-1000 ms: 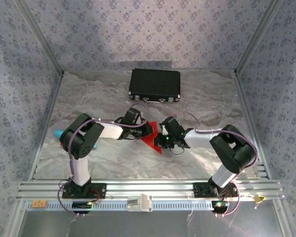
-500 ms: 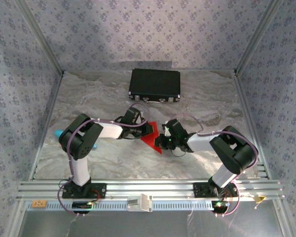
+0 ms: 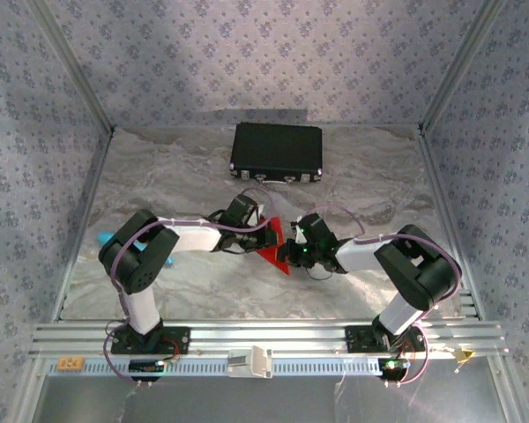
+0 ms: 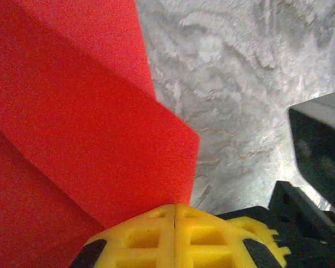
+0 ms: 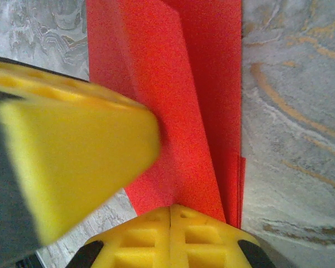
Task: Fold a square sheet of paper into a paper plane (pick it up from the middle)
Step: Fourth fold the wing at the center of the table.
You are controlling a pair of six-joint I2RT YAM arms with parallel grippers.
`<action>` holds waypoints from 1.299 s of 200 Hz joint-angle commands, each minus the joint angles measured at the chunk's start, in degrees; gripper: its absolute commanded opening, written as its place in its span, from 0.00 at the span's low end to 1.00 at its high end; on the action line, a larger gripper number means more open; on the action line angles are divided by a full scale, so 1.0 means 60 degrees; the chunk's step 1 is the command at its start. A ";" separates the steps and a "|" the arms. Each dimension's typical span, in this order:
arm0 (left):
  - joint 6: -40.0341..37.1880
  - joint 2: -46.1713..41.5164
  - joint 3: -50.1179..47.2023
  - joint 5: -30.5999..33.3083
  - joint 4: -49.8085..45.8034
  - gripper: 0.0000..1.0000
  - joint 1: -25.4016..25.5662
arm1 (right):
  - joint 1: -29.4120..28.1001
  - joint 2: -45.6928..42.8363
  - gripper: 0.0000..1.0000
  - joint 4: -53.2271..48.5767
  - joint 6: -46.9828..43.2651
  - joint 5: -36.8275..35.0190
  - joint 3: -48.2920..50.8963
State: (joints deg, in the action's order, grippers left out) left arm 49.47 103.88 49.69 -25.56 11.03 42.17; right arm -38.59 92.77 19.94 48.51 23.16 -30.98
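Left pincer (image 4: 174,207) is shut just over the folded red paper (image 3: 274,257) from 9 o'clock, right pincer (image 5: 171,209) grips it from 3 o'clock; black case (image 3: 277,150) lies at 12 o'clock.

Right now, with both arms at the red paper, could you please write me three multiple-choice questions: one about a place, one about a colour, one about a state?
1. Where does the black case lie?
A) at the far edge of the table
B) between the arm bases
C) on top of the paper

2. What colour is the folded paper?
A) white
B) red
C) blue

3. How does the right pincer stand?
A) wide open
B) holding the case
C) shut

Answers: A, it sits at the top of the overhead view; B, it is bright red in every view; C, its yellow fingertips meet with no gap.
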 commanded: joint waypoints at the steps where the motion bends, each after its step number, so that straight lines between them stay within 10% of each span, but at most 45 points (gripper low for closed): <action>1: -0.0061 0.0496 0.0235 -0.0210 -0.0295 0.00 0.0022 | 0.0085 0.0220 0.00 -0.0966 0.0073 -0.0285 0.0351; 260: -0.0930 0.1682 0.2632 0.0925 -0.2295 0.03 -0.2243 | 0.0167 0.0052 0.00 -0.1376 -0.0302 -0.0070 0.0744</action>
State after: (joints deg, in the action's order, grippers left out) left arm 45.87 112.71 63.94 -22.09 -0.21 29.98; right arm -37.98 91.94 21.19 48.40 23.42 -29.36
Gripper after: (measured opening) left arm 0.044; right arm 0.052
